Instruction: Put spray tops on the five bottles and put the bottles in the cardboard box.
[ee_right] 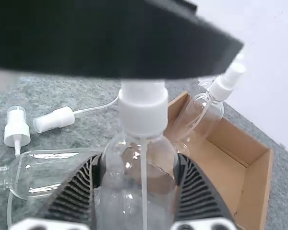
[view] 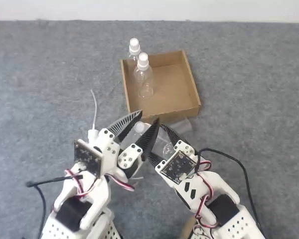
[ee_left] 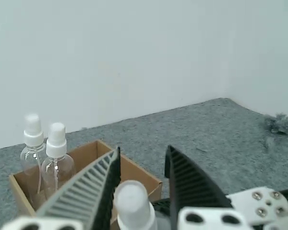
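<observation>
Grey carpet (view: 40, 74) covers the table below a pale wall. At the middle, the right gripper (ee_right: 137, 191) is clamped on the body of a tilted clear plastic bottle (ee_right: 134, 158). A white spray top (ee_right: 143, 108) sits on its neck, and the left gripper (ee_left: 143, 163) straddles that top with jaws spread, a gap on one side. Close by lie a topless clear bottle (ee_right: 38, 170), a loose tubed sprayer (ee_right: 53, 120) and a second loose sprayer (ee_right: 17, 129). Farther off, the brown cardboard box (view: 164, 109) holds one capped bottle (view: 144, 79) upright. Another capped bottle (view: 134, 49) stands at its far corner.
</observation>
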`<state>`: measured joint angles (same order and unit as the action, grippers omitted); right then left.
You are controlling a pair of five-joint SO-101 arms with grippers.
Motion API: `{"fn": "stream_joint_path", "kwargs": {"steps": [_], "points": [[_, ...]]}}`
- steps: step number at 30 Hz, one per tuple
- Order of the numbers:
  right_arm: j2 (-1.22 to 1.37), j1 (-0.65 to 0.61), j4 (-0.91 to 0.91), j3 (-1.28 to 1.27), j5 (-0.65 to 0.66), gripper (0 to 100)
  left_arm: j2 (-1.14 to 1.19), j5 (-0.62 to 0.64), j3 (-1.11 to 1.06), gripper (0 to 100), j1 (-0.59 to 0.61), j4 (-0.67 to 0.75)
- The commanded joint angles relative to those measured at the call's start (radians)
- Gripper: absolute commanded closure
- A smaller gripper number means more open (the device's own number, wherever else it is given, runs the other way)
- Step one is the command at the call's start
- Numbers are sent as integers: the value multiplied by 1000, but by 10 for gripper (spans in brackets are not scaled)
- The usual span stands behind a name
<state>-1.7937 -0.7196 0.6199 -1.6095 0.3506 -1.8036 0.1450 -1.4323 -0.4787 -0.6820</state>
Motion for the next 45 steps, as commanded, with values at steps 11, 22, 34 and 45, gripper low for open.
{"fn": "stream_joint_path", "kwargs": {"steps": [11,22,34,45], "points": [[-22,-4,-4,46,5,991,-17,0,272,855,167,-106],[-22,-10,-7,52,5,991,-18,2,191,859,344,-106],[-24,-12,-65,55,5,991,-18,0,27,855,339,-63],[-24,-12,-59,54,5,991,-17,-110,-108,859,157,43]]}}
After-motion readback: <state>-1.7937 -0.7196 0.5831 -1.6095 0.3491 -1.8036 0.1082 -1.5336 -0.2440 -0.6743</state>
